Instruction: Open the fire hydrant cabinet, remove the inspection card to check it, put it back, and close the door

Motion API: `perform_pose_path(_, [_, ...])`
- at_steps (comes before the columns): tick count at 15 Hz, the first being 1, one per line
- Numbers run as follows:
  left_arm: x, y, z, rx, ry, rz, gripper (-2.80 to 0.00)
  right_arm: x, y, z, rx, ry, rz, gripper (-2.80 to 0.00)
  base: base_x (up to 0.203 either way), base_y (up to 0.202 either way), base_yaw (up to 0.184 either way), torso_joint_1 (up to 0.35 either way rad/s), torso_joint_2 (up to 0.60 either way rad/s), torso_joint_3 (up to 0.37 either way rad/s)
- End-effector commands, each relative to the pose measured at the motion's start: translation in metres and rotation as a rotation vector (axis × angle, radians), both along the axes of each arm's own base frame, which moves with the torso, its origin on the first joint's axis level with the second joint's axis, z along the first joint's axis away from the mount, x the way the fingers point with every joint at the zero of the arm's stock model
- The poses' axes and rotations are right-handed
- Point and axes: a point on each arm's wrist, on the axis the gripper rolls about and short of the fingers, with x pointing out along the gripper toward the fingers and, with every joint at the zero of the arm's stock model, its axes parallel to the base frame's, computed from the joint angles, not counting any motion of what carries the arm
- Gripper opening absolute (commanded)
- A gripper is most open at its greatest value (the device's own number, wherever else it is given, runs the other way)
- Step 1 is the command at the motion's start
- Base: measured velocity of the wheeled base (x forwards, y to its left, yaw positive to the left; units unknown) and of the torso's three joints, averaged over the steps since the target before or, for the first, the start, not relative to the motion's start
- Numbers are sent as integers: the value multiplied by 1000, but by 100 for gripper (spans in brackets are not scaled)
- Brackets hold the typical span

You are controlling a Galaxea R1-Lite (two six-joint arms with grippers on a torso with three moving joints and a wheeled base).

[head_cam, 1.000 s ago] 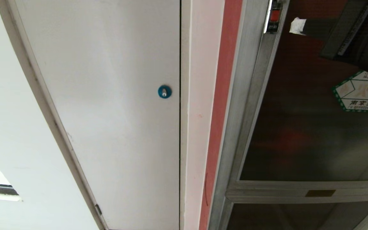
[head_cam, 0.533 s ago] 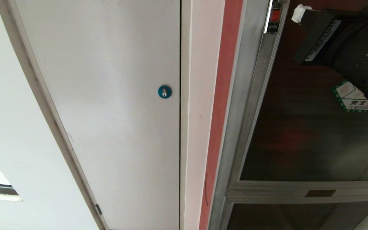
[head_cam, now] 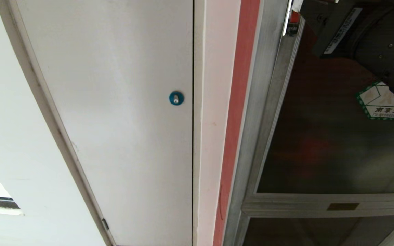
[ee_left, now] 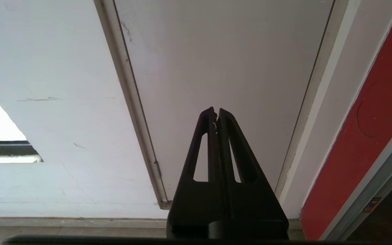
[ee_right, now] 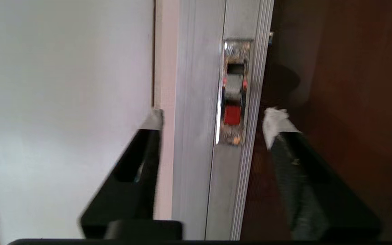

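I have the right gripper (ee_right: 213,119) up at the latch side of the fire hydrant cabinet (head_cam: 262,102). In the right wrist view its jaws stand well apart, one white-tipped finger (ee_right: 150,119) in front of the pale strip beside the frame, the other (ee_right: 277,124) in front of the dark glass, with the silver frame and the small red latch (ee_right: 231,114) framed between them. Nothing is held; I cannot tell whether either fingertip touches the frame or the glass.

From the head view I see the arm's dark body at the top right corner, covering part of the green-edged hexagonal sticker (head_cam: 381,102) on the door (head_cam: 323,136). The door lies flush in its frame, so it is closed. The inspection card is not in sight in any view.

My left gripper (ee_left: 217,117) is parked low, its jaws pressed together with nothing between them, pointing at the plain white door (head_cam: 121,112) with the round blue lock (head_cam: 176,98).
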Motion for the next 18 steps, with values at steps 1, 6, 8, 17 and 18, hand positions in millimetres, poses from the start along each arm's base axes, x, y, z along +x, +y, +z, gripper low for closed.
perform_pose_path(1, [1,0,-2,0,7,0,-280,10,7,3,-6,-6,-22,0,0,0,0,0,0,0])
perform_pose_path(6, [1,0,-2,0,7,0,-280,28,1,5,-13,-11,-94,0,0,0,0,0,0,0])
perform_pose_path(8, [1,0,-2,0,6,0,-280,33,-2,3,-17,-7,-114,0,0,0,0,0,0,0])
perform_pose_path(17, [1,0,-2,0,7,0,-280,48,1,7,-24,-16,-149,0,0,0,0,0,0,0])
perform_pose_path(18, [1,0,-2,0,7,0,-280,50,-1,7,-22,-17,-159,0,0,0,0,0,0,0])
